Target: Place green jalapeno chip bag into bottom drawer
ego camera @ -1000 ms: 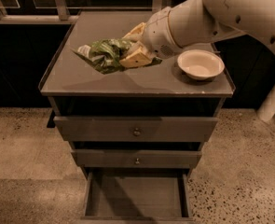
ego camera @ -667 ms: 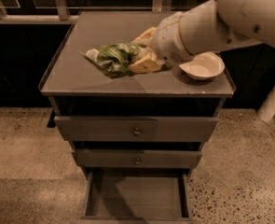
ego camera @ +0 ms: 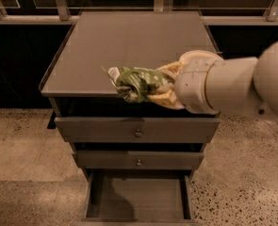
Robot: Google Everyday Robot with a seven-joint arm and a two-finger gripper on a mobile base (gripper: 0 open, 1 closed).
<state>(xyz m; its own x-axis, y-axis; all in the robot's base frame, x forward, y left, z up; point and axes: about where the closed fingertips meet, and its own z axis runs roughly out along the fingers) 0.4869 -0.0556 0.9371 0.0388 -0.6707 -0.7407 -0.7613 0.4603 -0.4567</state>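
The green jalapeno chip bag is crumpled, with pale markings and a whitish end on its left. My gripper is shut on the bag's right side, its tan fingers above and below it. The bag hangs in the air over the front edge of the cabinet top. The bottom drawer stands pulled open below, a wide grey tray with low sides and nothing in it. My white arm comes in from the right.
Two grey drawers with small round knobs sit above the open one. The cream bowl is mostly hidden behind my wrist. Speckled floor surrounds the cabinet. Dark windows with metal rails run along the back.
My gripper has carried the bag forward to the front edge. My arm now covers most of the bowl.
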